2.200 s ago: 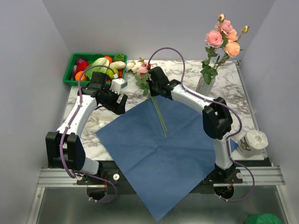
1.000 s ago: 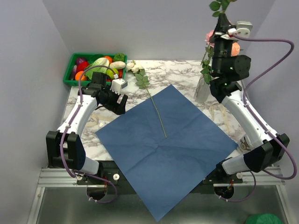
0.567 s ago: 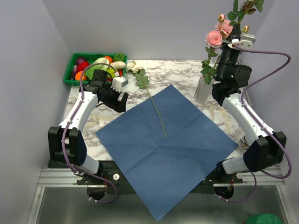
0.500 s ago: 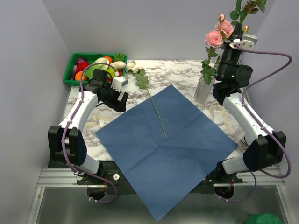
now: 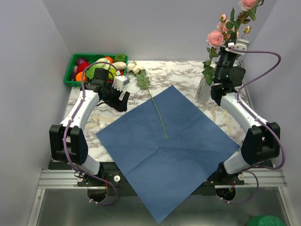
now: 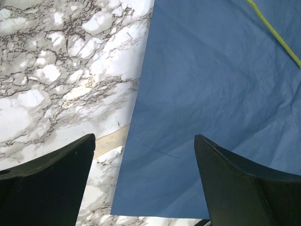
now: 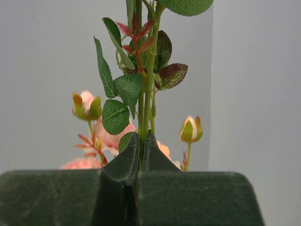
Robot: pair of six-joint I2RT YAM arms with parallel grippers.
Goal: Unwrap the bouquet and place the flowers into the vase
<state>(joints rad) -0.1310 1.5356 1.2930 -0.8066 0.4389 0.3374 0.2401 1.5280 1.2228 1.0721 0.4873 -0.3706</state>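
since half a second ago the right arm [image 5: 244, 110] has drawn closer to the vase [image 5: 203, 92] at upper right, and its pink rose [image 5: 248, 4] now reaches the frame's top edge. the right jaws are clenched on that rose's stem [image 7: 148, 94]. the left jaws hang released over the blue paper [image 5: 164, 150], flat on the marble table [image 5: 188, 70]. a cream rose [image 5: 143, 81] lies across the paper's upper corner. other roses [image 5: 215, 37] stand in the vase. a green crate of toy vegetables [image 5: 70, 81] sits upper left.
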